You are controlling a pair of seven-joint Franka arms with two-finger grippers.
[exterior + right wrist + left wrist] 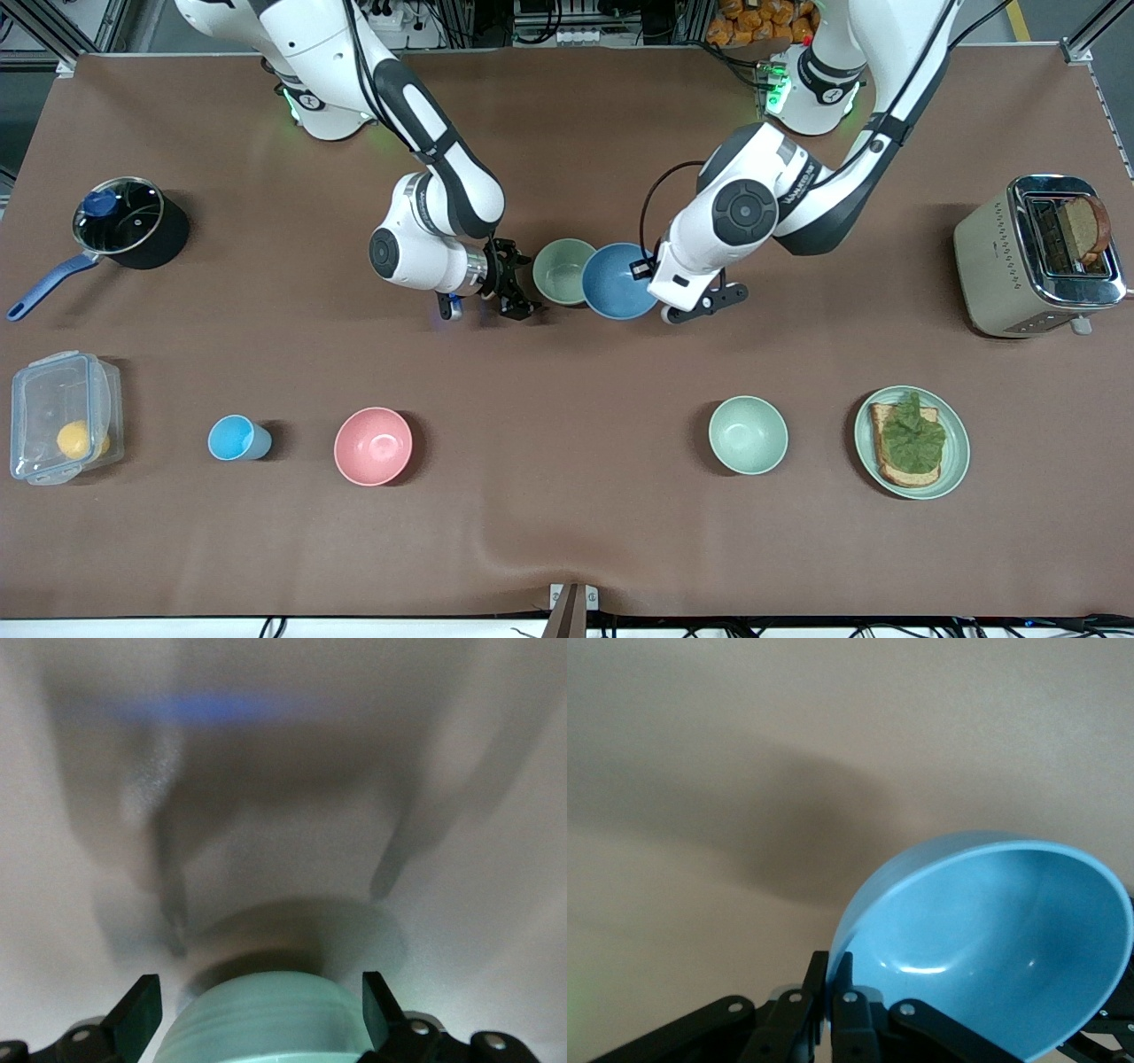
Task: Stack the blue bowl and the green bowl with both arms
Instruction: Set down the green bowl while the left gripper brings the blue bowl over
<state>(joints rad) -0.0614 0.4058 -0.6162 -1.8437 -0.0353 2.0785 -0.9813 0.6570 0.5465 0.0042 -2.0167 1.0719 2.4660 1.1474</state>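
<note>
The blue bowl [616, 283] is near the table's middle, tilted, with my left gripper [654, 276] shut on its rim at the side toward the left arm's end. In the left wrist view the fingers [818, 979] pinch the blue bowl's [992, 939] thin wall, and a shadow lies on the table under it. The green bowl [562, 270] stands on the table, lower than the blue one. My right gripper [518, 285] is low beside the green bowl toward the right arm's end. It is open, with the green bowl's outer wall [266, 1014] between its fingertips [140, 1008], untouched.
Nearer the front camera stand a clear box [60, 430], a light-blue cup [235, 438], a pink bowl [373, 446], a pale mint bowl [748, 434] and a plate with toast [952, 461]. A lidded pot [128, 221] and a toaster [1032, 257] stand at the table's two ends.
</note>
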